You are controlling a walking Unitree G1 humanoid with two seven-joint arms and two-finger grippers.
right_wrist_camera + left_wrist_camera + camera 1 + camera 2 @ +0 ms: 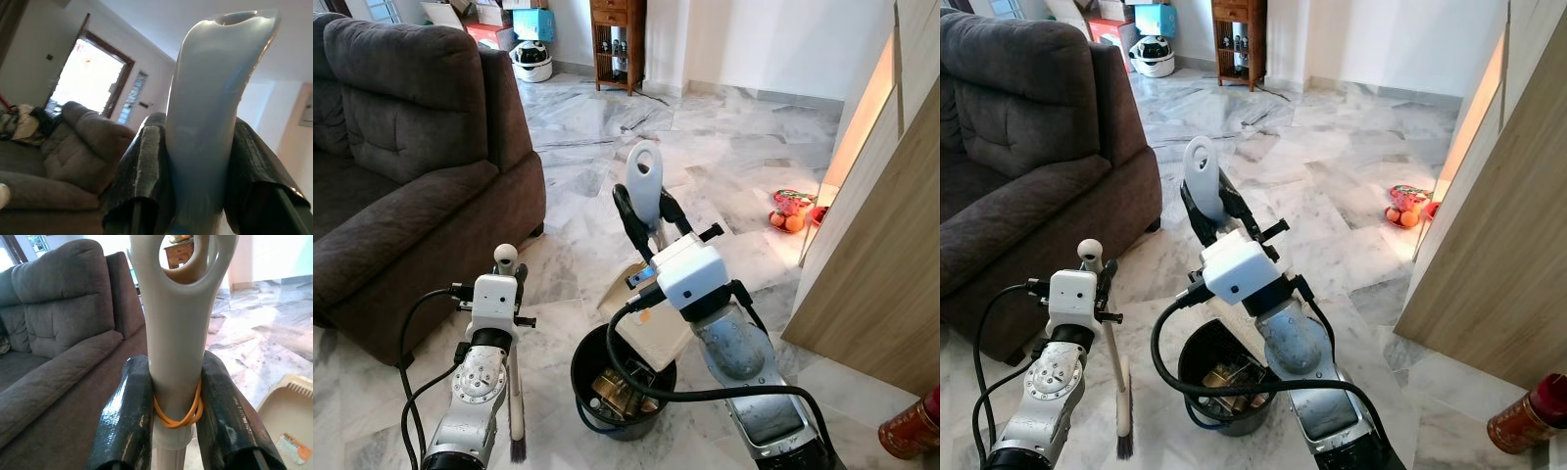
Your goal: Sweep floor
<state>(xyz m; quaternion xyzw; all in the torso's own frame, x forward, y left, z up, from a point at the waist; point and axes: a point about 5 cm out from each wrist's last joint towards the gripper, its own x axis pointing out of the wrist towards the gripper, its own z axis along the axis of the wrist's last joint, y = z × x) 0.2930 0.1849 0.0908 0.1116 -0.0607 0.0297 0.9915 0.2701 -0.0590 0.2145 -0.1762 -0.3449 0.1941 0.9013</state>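
Observation:
My left gripper (509,274) is shut on the pale handle of a small broom (516,392) that stands upright, its dark bristles (518,448) at the marble floor. In the left wrist view the black fingers (126,416) clamp the handle (176,357) at an orange rubber band. My right gripper (647,217) is shut on the long white handle (644,176) of a cream dustpan (651,333). The pan is tilted over a black bin (584,372) with rubbish inside. In the right wrist view the handle (205,122) sits between both fingers.
A dark brown sofa (401,166) fills the left side. A wooden cabinet wall (881,255) runs along the right, with a plate of fruit (790,211) at its foot and a red can (911,426) at the near right. A wooden shelf (617,39) stands far back.

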